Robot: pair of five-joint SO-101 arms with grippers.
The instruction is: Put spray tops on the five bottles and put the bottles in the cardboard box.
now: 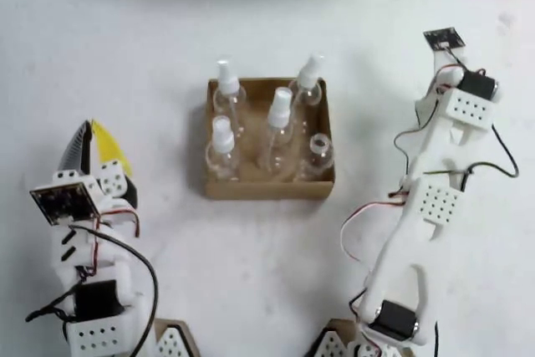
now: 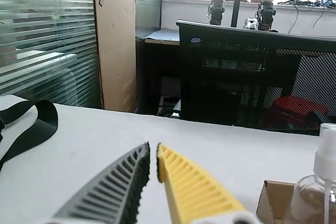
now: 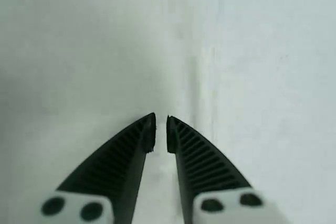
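Tips of the left gripper (image 2: 153, 157), one grey and one yellow, stand almost together with only a slit between them and nothing held. The right gripper (image 3: 161, 132) is the same: black tips nearly meeting, empty, low over bare table (image 1: 267, 273).

The cardboard box (image 1: 269, 190) sits between the two arms, near the left gripper's inner side but apart from it, and farther from the right gripper. Five bottles stand in it. Four carry spray tops (image 1: 222, 127). The uncapped bottle (image 1: 318, 150) is in the corner nearest the right arm's base.

The bottles look like thin clear plastic: probably light, smooth, easy to tip or squeeze. A gentle hold round the body just under the shoulder seems safest. A spray top is best pinched at its collar.

Where the fifth top lies I cannot tell. The box walls hide the bottle bases, any dip tubes are hard to make out, and the left wrist view cuts off the nearest bottle (image 2: 317, 192).
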